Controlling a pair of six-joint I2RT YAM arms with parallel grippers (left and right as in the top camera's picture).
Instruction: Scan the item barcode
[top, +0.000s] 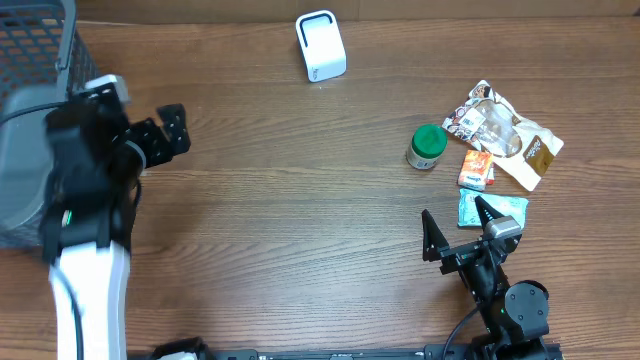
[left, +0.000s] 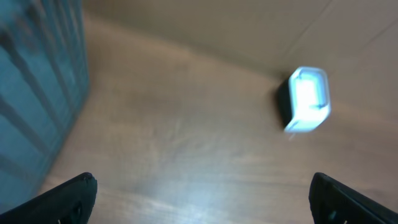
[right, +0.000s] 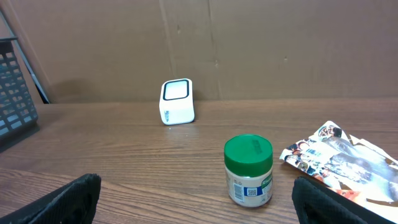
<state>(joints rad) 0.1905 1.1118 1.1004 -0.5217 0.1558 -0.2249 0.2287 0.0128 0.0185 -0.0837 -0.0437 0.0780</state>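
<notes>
Grasp step not begun: right jaws spread fully and empty at the near right, one finger overlapping the flat teal packet (top: 503, 207) in the overhead view. Left jaws are equally wide and empty at the left of the brown wooden surface (top: 300, 220), by the dark wire basket (top: 30, 50). Candidate items cluster at the right, none lifted, well apart from the white boxy barcode scanner (top: 321, 46) at far centre: white jar with green lid (top: 427, 146), small orange carton (top: 476, 169), printed foil snack pouch (top: 505, 135). Next move probably needs the right jaws to close on one item and carry it barcode-first to the scanner window.
</notes>
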